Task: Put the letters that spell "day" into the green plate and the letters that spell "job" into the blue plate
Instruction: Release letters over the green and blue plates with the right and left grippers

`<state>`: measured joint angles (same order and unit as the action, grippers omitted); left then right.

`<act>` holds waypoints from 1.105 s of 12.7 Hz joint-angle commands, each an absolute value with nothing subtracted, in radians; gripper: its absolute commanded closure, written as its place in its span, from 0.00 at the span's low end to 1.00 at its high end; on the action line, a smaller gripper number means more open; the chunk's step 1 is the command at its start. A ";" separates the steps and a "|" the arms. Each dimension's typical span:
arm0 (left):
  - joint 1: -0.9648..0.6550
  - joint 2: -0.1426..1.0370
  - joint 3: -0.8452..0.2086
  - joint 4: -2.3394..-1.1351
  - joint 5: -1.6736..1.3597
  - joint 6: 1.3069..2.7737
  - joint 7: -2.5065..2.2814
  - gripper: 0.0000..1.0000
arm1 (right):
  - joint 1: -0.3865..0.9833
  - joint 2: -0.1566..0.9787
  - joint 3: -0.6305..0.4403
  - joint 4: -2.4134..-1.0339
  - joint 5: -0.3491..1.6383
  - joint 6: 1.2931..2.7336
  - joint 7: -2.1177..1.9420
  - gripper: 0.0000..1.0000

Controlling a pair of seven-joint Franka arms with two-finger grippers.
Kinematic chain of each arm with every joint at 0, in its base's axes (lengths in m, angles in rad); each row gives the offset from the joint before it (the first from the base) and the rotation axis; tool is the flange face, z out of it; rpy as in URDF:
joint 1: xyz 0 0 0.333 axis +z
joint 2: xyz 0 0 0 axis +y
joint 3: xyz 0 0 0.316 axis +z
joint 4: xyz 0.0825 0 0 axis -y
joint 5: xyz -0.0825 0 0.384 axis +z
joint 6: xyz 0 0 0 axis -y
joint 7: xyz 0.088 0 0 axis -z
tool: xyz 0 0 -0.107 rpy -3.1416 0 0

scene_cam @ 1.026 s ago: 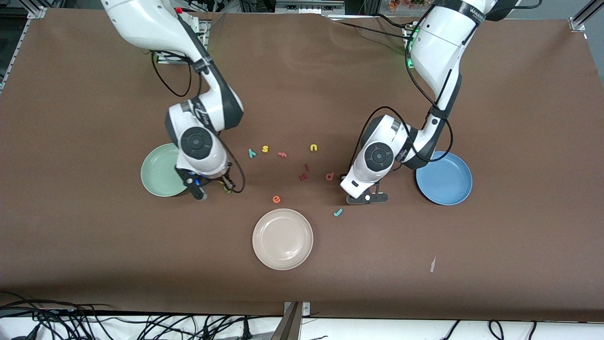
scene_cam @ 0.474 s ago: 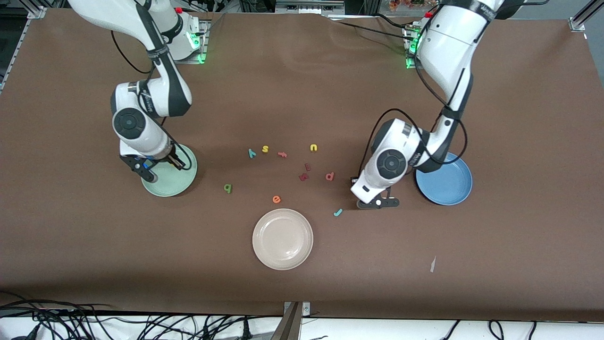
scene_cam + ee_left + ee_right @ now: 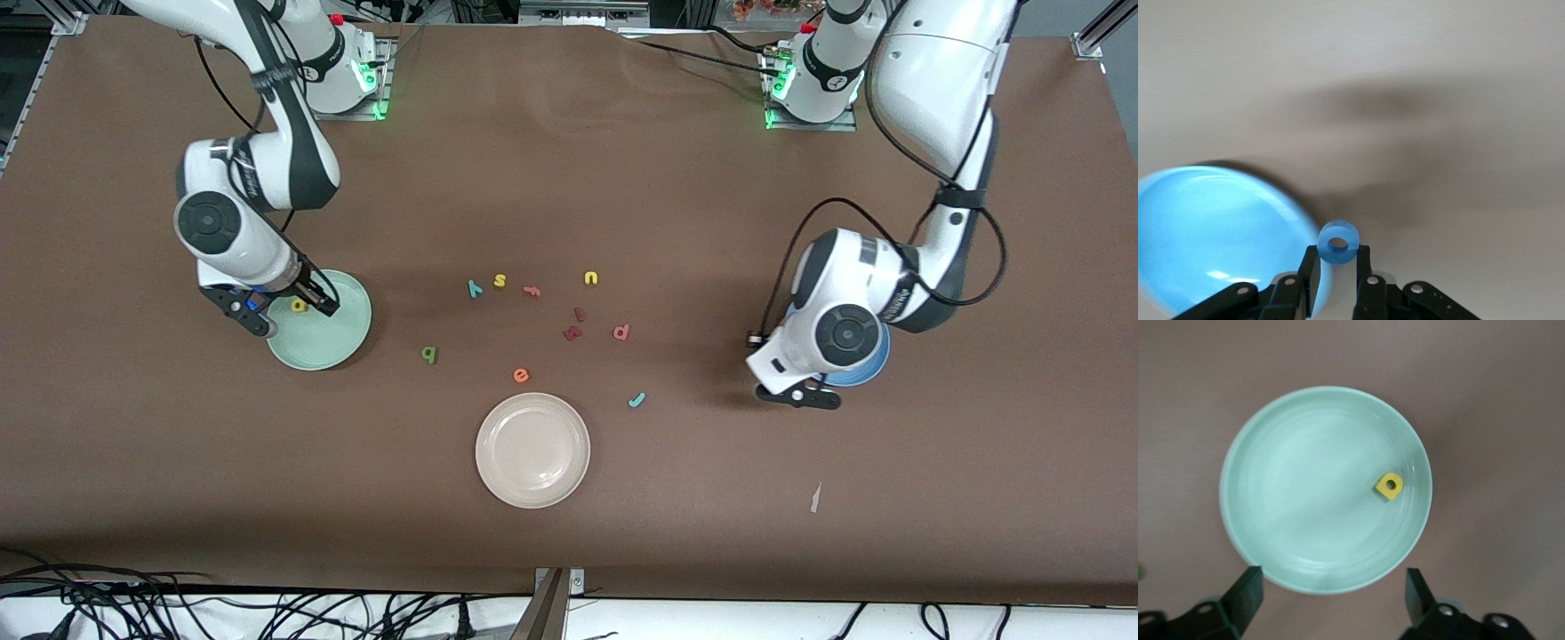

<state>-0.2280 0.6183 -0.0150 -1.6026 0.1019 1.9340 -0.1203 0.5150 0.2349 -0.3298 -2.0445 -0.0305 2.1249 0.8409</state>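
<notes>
My right gripper (image 3: 286,313) (image 3: 1333,579) hangs open over the green plate (image 3: 342,342) (image 3: 1271,520). A yellow a (image 3: 300,306) (image 3: 1389,485) lies loose in that plate. On the table are the dark green d (image 3: 429,355), teal y (image 3: 474,287), pinkish-red b (image 3: 621,332) and teal j (image 3: 637,400). My left gripper (image 3: 797,396) (image 3: 1338,252) is shut on the blue ring o (image 3: 1338,241), by the rim of the blue plate (image 3: 867,372) (image 3: 1211,233). Its wrist hides most of that plate in the front view.
A cream-white plate (image 3: 532,450) sits nearest the front camera, with an orange e (image 3: 521,375) just past it. A yellow s (image 3: 500,281), pink f (image 3: 532,290), yellow u (image 3: 591,278) and two dark red letters (image 3: 573,333) lie mid-table.
My right gripper swung to the green plate and opened, and the yellow a now lies there. My left arm carried the o from beside the b over to the blue plate's edge.
</notes>
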 commanded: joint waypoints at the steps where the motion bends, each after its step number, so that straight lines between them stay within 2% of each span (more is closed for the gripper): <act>1: -0.171 0.607 -0.021 -1.635 0.187 1.921 0.007 0.84 | 0.523 0.221 -0.284 -1.826 -0.011 1.889 0.818 0.00; 3: -0.138 0.614 -0.021 -1.647 0.231 1.919 0.081 0.83 | 0.525 0.224 -0.250 -1.798 -0.011 1.885 0.818 0.00; 4: -0.134 0.623 -0.023 -1.647 0.250 1.919 0.103 0.71 | 0.523 0.245 -0.241 -1.789 -0.002 1.899 0.819 0.00; 5: -0.135 0.627 -0.023 -1.644 0.253 1.917 0.109 0.26 | 0.526 0.299 -0.241 -1.760 0.015 1.922 0.819 0.00; 6: -0.140 0.626 -0.023 -1.635 0.249 1.917 0.100 0.00 | 0.519 0.354 -0.241 -1.720 0.046 1.954 0.819 0.00; 9: -0.152 0.620 -0.029 -1.624 0.171 1.917 0.039 0.00 | 0.554 0.510 -0.210 -1.631 0.149 1.998 0.825 0.00; 11: -0.181 0.630 -0.031 -1.593 0.102 1.927 -0.041 0.00 | 0.571 0.647 -0.203 -1.579 0.155 2.112 0.833 0.00; 12: -0.213 0.647 -0.031 -1.574 0.074 1.930 -0.111 0.00 | 0.604 0.673 -0.201 -1.575 0.150 2.181 0.841 0.00; 14: -0.285 0.675 -0.031 -1.530 0.013 1.934 -0.243 0.00 | 0.611 0.686 -0.204 -1.588 0.144 2.192 0.847 0.00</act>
<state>-0.2145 0.6333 -0.0408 -1.5959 0.0637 1.9393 -0.1368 0.6062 0.6625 -0.1948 -1.6248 0.1374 2.2000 0.8411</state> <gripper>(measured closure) 0.000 0.000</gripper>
